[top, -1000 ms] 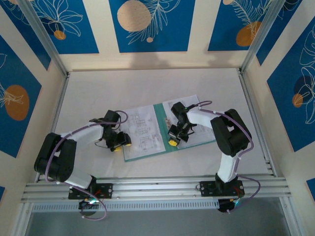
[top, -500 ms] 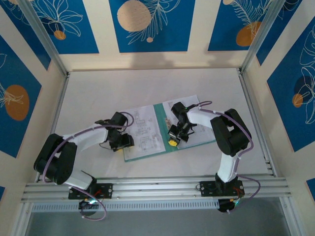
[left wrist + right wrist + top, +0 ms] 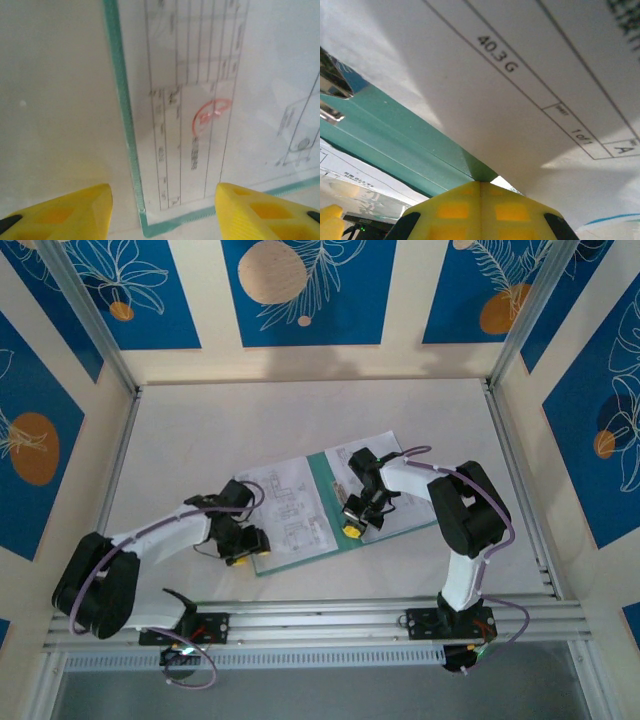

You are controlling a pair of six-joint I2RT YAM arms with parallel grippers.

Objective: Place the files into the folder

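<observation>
While the white table (image 3: 300,410) takes up about a third of the top view, we see the teal folder (image 3: 330,502) lying open and flat near its middle, closer to the arms than to the far wall. Its long axis runs left to right, and the right end is tilted a little toward the far side. The teal spine crosses that axis, pointing from the far edge down toward the arms. White printed sheets (image 3: 285,495) lie on both halves of the folder, with their edges roughly square to the folder's edges. On the left half a thin teal border shows past the paper. The left gripper (image 3: 240,548) sits at the near left corner of the folder. From its wrist camera we see its yellow fingers (image 3: 70,210) spread wide, one over bare table and one over the paper. The folder's corner (image 3: 145,227) lies between them, and they hold nothing. The right gripper (image 3: 352,528) is down on the right half, just beside the spine. From its wrist camera we see its yellow tips (image 3: 480,197) pressed together at the edge of a printed sheet (image 3: 520,100), beside a teal fold of the folder (image 3: 395,135). We cannot tell whether any paper is caught between them. A small red round stamp (image 3: 212,112) marks the sheet under the left wrist camera.
</observation>
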